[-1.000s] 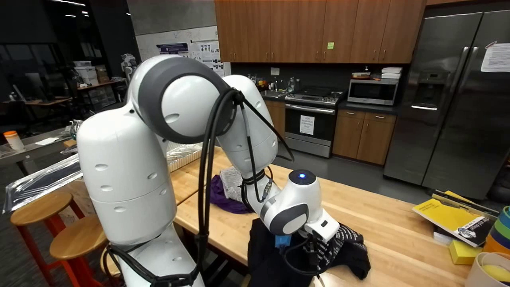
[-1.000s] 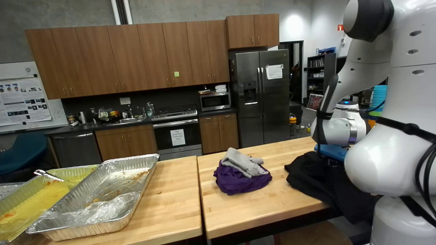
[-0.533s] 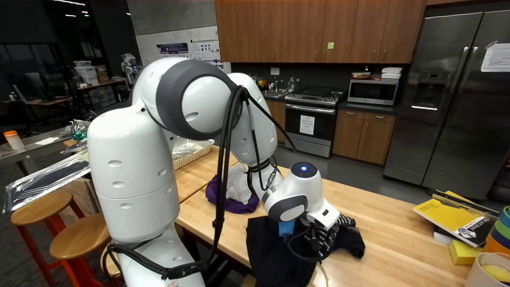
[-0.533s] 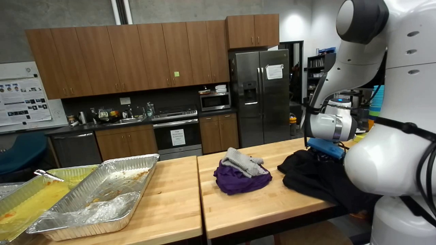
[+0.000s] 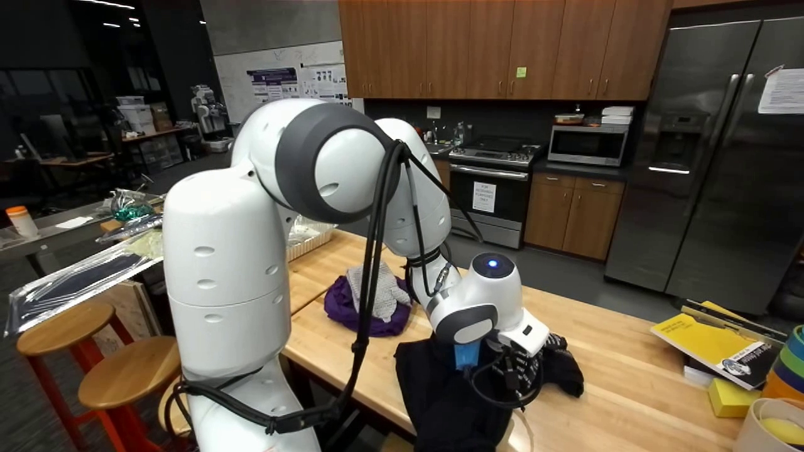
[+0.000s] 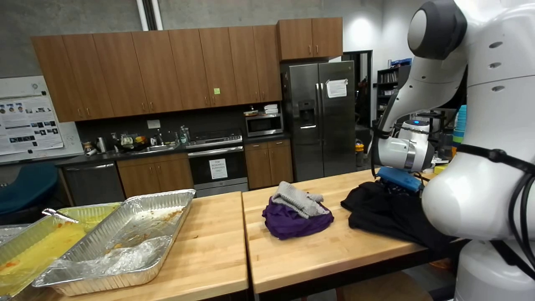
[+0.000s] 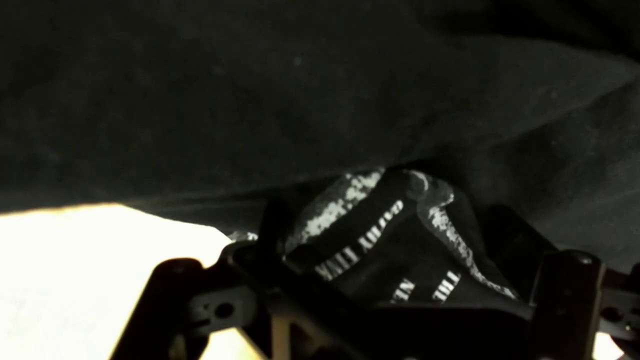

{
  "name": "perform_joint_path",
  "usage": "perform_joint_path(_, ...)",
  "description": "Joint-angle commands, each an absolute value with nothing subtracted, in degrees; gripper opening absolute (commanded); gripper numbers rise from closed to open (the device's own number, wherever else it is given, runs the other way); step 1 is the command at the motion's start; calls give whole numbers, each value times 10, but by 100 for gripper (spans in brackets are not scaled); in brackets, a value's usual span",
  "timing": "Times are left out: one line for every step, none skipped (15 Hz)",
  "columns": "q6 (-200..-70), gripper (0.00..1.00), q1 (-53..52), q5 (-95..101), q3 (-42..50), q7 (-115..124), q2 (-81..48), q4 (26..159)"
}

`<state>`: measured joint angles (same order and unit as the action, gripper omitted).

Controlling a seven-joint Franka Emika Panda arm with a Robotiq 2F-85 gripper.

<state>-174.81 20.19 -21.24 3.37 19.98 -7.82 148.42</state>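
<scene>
Standing apart, two jaws face one lettered black cloth (image 7: 400, 245).

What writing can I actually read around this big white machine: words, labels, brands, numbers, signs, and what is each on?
"FOR RESEARCH PURPOSES ONLY": paper sign on the oven.
"THE": seemingly, printed in white on the black cloth, in the wrist view.
"NE": beside it on the cloth, cut off.
Another line on that cloth is too blurred to read surely.
Too small to read: fridge paper, wall posters, yellow book.
</scene>
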Motion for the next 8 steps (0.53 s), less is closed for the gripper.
perform_joint_path(-1750,100,219,-215,35,178,-96,1461)
perform_joint_path(-1750,100,222,-210,39,179,-101,1456)
perform_joint_path(-1751,100,224,-202,46,178,-104,1452)
perform_joint_path(-1750,100,226,-195,53,178,-105,1449)
perform_joint_path(-1750,100,228,-187,61,180,-109,1442)
perform_joint_path(-1748,100,229,-180,69,181,-111,1437)
perform_joint_path(-1748,100,228,-172,78,182,-113,1432)
perform_joint_path(-1745,100,203,-178,108,174,-115,1425)
